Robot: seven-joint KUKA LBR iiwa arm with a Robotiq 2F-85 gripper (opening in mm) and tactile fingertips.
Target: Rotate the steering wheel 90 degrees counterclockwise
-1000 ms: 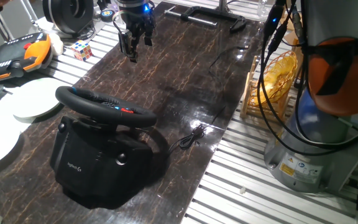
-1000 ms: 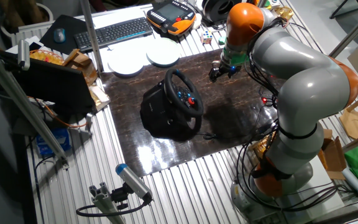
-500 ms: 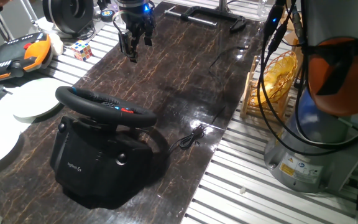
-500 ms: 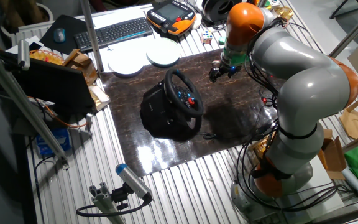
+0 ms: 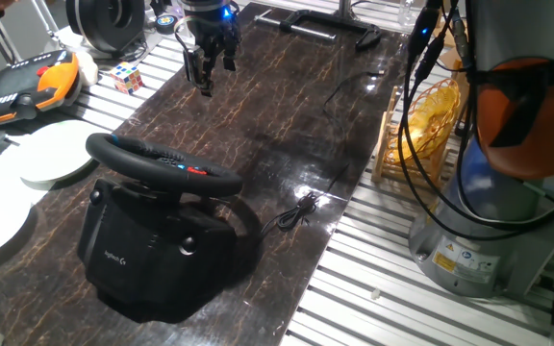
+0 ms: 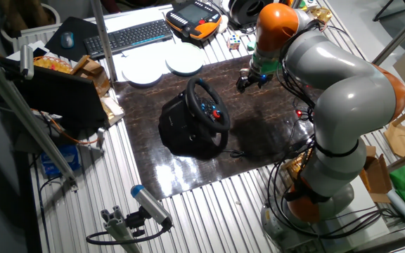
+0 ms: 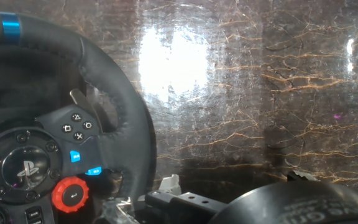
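Observation:
The steering wheel (image 5: 162, 163) is a black thick-rimmed wheel with red and blue hub buttons. It sits tilted on its bulky black base (image 5: 147, 259) at the near end of the dark marble mat (image 5: 287, 125). In the other fixed view the steering wheel (image 6: 208, 104) faces the arm. My gripper (image 5: 212, 75) hangs over the far end of the mat, well apart from the wheel, its fingers spread with nothing between them. The hand view shows the steering wheel (image 7: 126, 112) at the left, with a blue mark at the rim's top; my fingertips are not clearly seen there.
An orange-and-black gadget (image 5: 27, 86), a colour cube (image 5: 128, 77), a black spool (image 5: 104, 21) and white plates (image 5: 56, 154) lie left of the mat. A black cable (image 5: 296, 211) runs from the base. An orange wire basket (image 5: 421, 120) and the arm's pedestal (image 5: 489, 221) stand at the right.

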